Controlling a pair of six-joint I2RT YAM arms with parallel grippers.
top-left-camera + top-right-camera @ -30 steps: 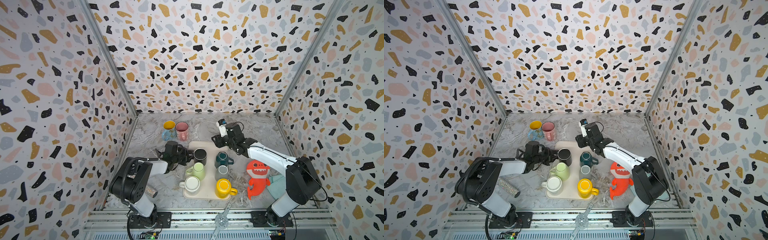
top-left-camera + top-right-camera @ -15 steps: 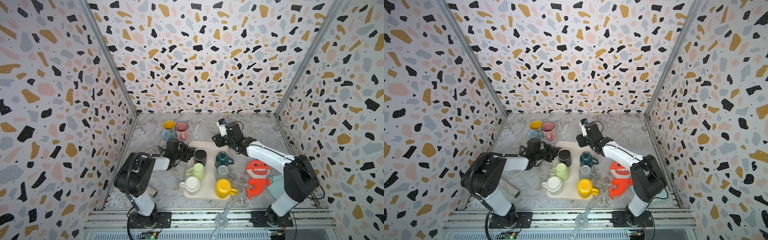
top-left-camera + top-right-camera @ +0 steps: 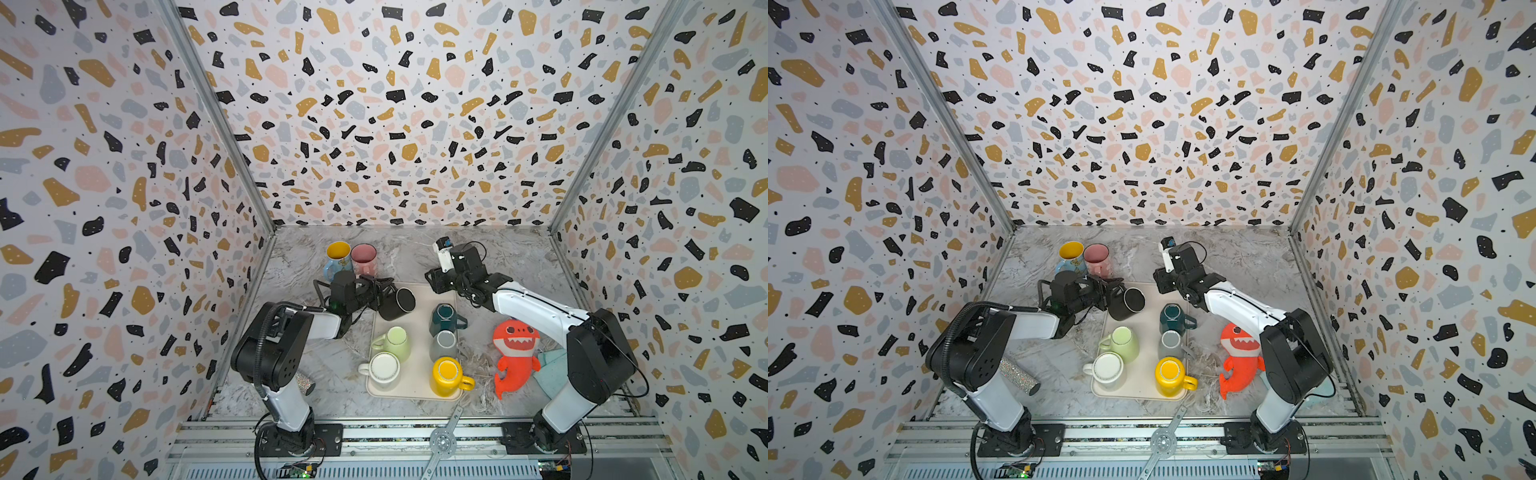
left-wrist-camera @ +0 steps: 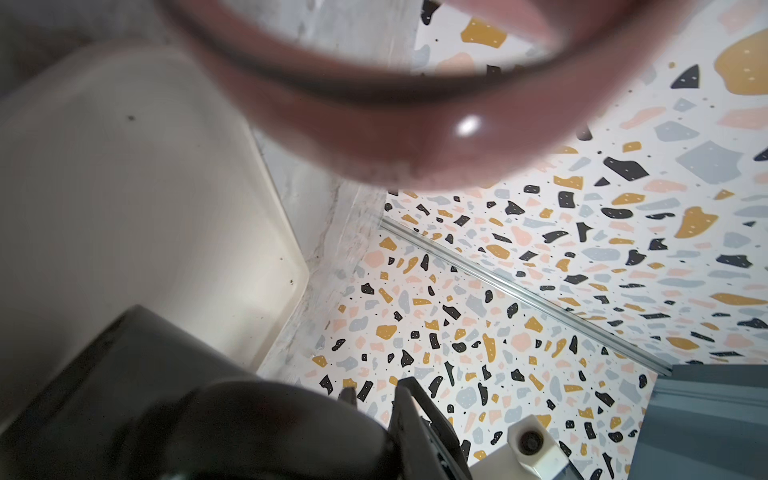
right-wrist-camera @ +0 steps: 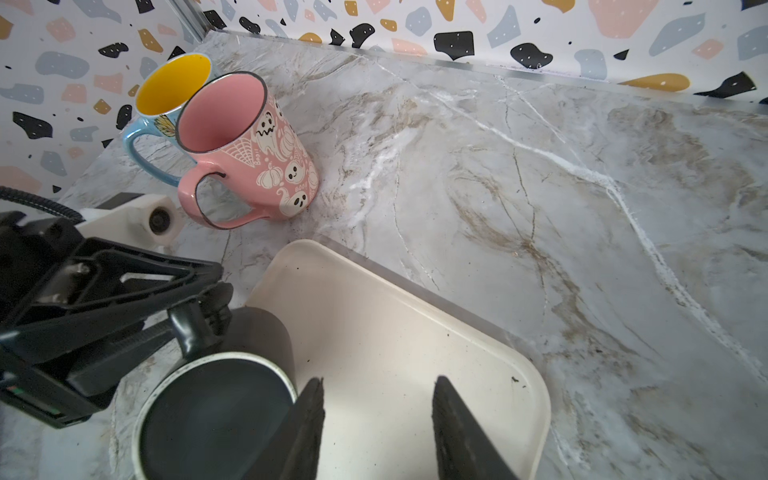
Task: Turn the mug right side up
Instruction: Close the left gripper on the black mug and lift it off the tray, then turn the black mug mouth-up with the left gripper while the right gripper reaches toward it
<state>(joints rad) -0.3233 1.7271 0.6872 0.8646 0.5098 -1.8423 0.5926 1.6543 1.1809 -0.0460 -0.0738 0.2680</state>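
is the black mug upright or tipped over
Tipped: the black mug leans at the far left corner of the tray, round end facing sideways, its handle in the left gripper.

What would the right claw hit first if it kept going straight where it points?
Probably the bare cream plastic tray, just beside the glossy black mug held by the left gripper; the right gripper, jaws open, aims down at it.
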